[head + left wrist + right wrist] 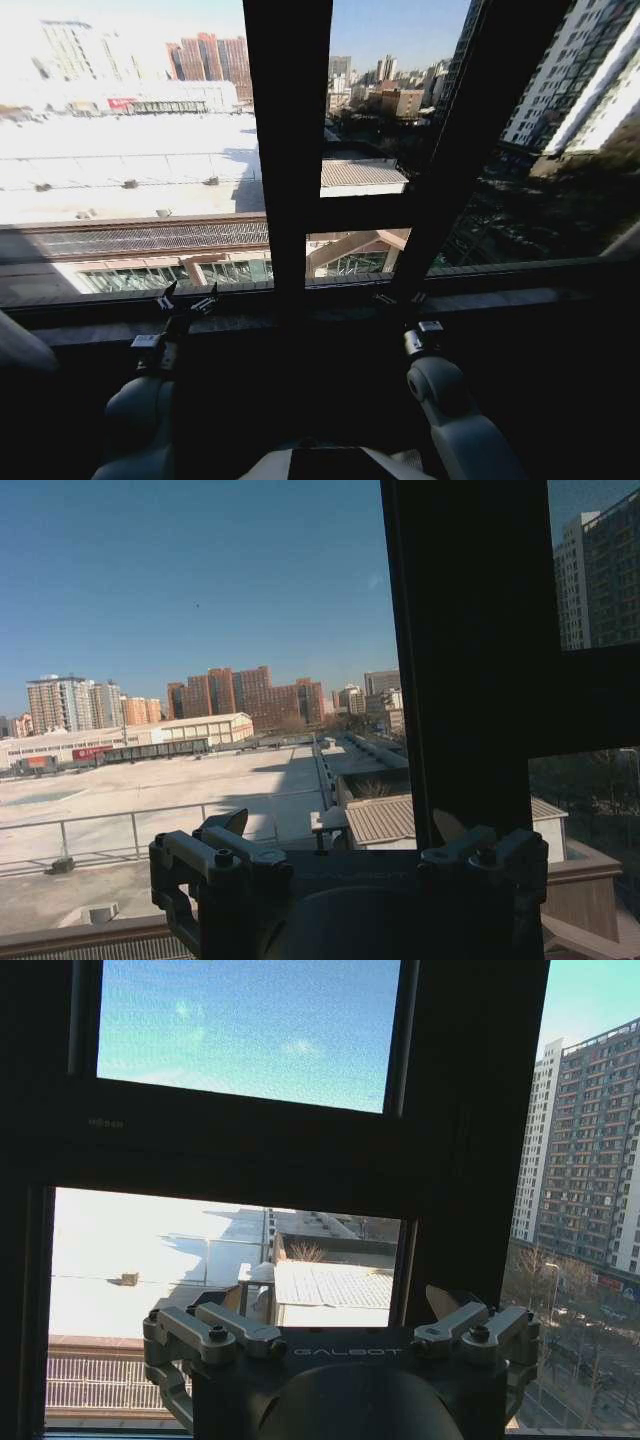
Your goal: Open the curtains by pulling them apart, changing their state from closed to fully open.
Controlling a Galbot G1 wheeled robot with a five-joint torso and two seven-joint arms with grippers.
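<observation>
In front of one dark window frame (288, 150), both end effectors, left (187, 300) and right (400, 297), hang open.

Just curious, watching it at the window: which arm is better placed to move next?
Neither clearly, I'd say: left gripper and right gripper both hover open and empty at the sill, either side of the window frame.

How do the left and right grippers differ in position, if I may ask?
The left gripper sits before clear glass, the right gripper before the frame's slanted bar. The left gripper's fingers catch light; the right gripper's lie in shadow. Both are open, empty, near the sill.
</observation>
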